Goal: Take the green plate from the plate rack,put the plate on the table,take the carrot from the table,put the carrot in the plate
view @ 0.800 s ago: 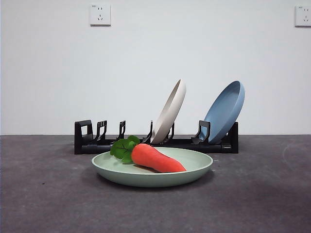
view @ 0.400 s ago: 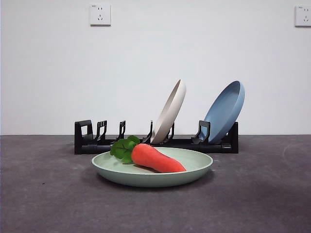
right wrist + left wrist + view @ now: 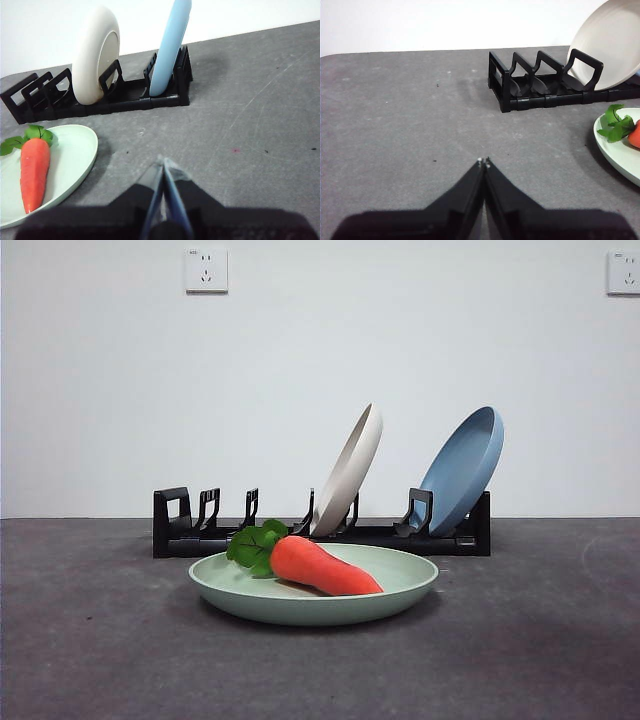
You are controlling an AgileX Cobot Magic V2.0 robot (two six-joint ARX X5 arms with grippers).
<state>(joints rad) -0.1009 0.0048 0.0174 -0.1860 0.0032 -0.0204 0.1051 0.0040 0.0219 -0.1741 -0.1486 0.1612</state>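
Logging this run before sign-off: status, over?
Left gripper and right gripper shut, empty, parked over bare table. Carrot lies in green plate, in front of plate rack. Nothing in the way.

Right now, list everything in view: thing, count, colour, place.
green plate: one, pale green, flat on the table in front of the rack.
carrot: one, orange with green leaves, lying in the green plate.
plate rack: one, black, on the table behind the green plate.
cream plate: one, cream, leaning in the rack's middle.
blue plate: one, blue, leaning at the rack's end.
table: one, dark grey.
wall sockets: two, white, high on the wall.
left gripper: black fingers shut, empty, over the table.
right gripper: black fingers shut, empty, beside the green plate.
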